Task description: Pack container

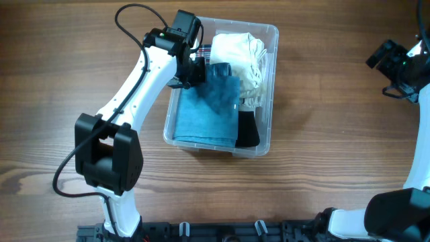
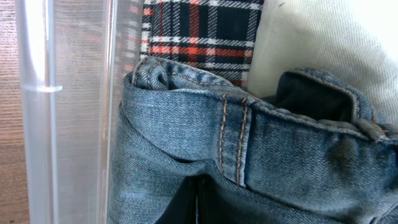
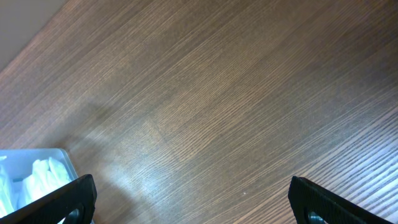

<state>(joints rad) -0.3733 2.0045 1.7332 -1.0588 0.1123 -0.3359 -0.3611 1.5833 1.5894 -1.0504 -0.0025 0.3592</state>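
Sitting directly beneath the left gripper (image 1: 201,70), the container (image 1: 272,81) rests on the wooden table (image 1: 336,148), well apart from the right gripper (image 1: 390,60). Blue jeans (image 1: 201,117) fill the part of the bin just below and ahead of the left gripper, bunched up where the tool meets them. A white garment (image 1: 242,54) lies beyond the tool, a black item (image 1: 247,128) lies past the jeans along the right wall, and a strip of plaid cloth (image 1: 205,50) shows beside the tool. The left gripper's jaws are closed; whether denim is pinched between them cannot be told. Its wrist camera looks close onto the waistband, with the clear wall alongside. The right gripper hangs over bare wood, fingers (image 3: 68,199) spread wide and holding nothing, a corner of the bin off to one side.
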